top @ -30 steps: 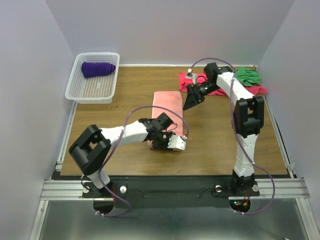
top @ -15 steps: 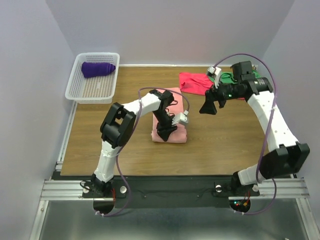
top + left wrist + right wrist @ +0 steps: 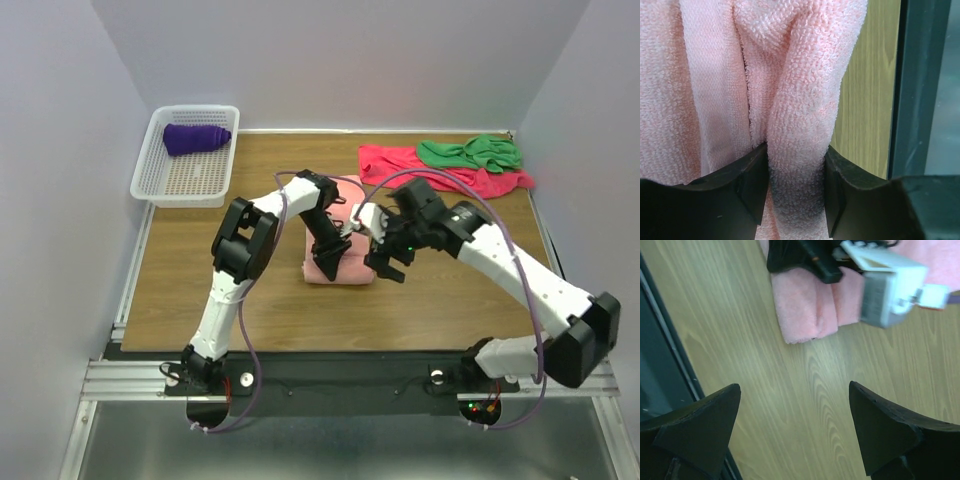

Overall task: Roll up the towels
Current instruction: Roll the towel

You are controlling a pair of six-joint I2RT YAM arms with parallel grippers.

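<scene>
A salmon-pink towel (image 3: 345, 262) lies partly rolled in the middle of the table, with a flat tail (image 3: 347, 192) running toward the back. My left gripper (image 3: 326, 266) is shut on a thick fold of it (image 3: 800, 100), one finger (image 3: 747, 187) pressing each side. My right gripper (image 3: 386, 268) hangs open just right of the roll, over bare wood (image 3: 805, 405), with the roll's end (image 3: 805, 310) ahead of it. Crimson (image 3: 392, 162) and green (image 3: 470, 152) towels lie crumpled at the back right. A rolled purple towel (image 3: 196, 137) is in the basket.
A white mesh basket (image 3: 185, 178) stands at the back left corner. Side walls close in the table on the left and right. Bare wood shows in front of the roll and along the left side.
The left arm shifted slightly at the pink towel, which is now shorter and thicker. The right arm came over from the back-right pile to just right of the roll.
</scene>
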